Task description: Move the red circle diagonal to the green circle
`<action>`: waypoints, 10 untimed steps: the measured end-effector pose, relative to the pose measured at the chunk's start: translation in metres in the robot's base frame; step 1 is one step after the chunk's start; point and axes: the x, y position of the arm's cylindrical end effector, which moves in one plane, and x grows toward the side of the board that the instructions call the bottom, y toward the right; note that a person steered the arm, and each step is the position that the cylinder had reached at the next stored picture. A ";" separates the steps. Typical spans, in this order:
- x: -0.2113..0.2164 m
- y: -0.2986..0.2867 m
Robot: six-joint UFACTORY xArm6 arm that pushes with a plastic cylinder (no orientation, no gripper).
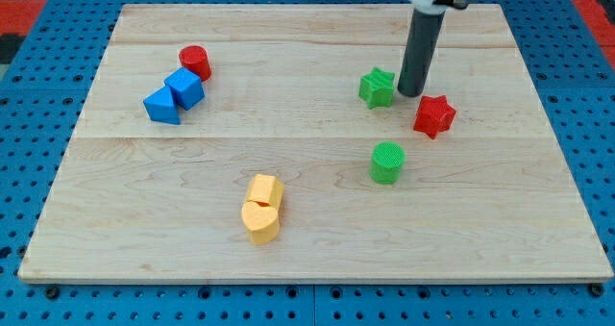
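The red circle [195,62] is a short red cylinder at the view's upper left, touching the blue cube [184,87]. The green circle [387,163] is a short green cylinder right of centre, far from the red circle. My tip [412,92] rests on the board at the view's upper right, just right of the green star [378,87] and up-left of the red star [433,115]. It is well above the green circle and far right of the red circle.
A blue triangular block [162,106] lies down-left of the blue cube. A yellow hexagon-like block [263,189] and a yellow heart-like block [259,221] touch each other near the view's bottom centre. The wooden board [115,239] lies on a blue pegboard.
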 end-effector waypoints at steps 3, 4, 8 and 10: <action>-0.118 -0.238; -0.091 -0.329; -0.007 -0.269; 0.027 -0.163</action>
